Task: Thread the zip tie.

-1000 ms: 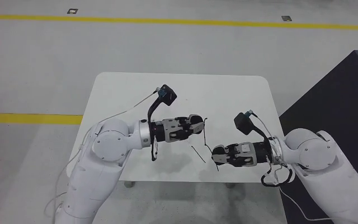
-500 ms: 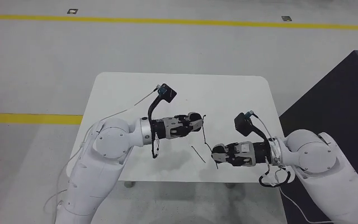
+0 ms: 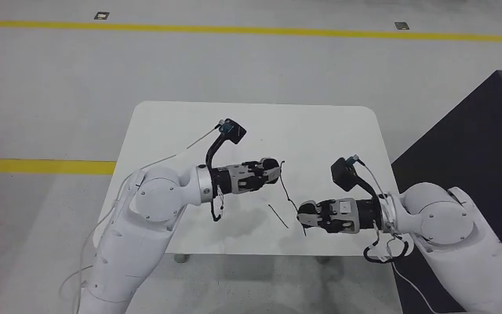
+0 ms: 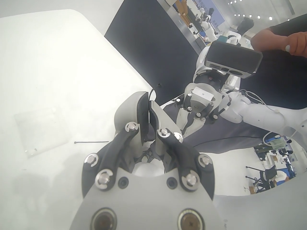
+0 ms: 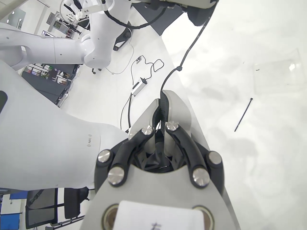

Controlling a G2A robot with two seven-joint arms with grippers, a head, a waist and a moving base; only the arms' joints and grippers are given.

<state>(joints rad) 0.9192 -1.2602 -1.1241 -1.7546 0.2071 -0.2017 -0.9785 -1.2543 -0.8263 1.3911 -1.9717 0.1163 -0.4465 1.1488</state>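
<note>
A white table [image 3: 329,125] stands before a two-armed robot, and both arms are raised above it. The left gripper [image 3: 278,169] hangs over the middle of the table. Its two fingers are pinched narrow, clamping one end of a thin black zip tie [image 3: 285,188]. In the left wrist view, the left gripper [image 4: 147,101] has its pads pressed almost together, and the strand shows as a fine dark line poking out from between them.

The right gripper [image 3: 301,213] sits nearer the table's edge closest to the robot, and it too is closed tight on the same zip tie. In the right wrist view, the right gripper [image 5: 163,99] grips the strand at its fingertips. From there the zip tie [image 5: 189,48] rises in a gentle curve to the other gripper, with a small knob partway along it. Whether the strand passes through that knob cannot be told. The tie hangs in the air above the table, touching nothing but the two grippers.

A spare tie [image 3: 278,214] lies straight and flat on the table, toward the edge closest to the robot. A clear plastic sheet [image 5: 278,72] lies flat on the table near it, not touching.
</note>
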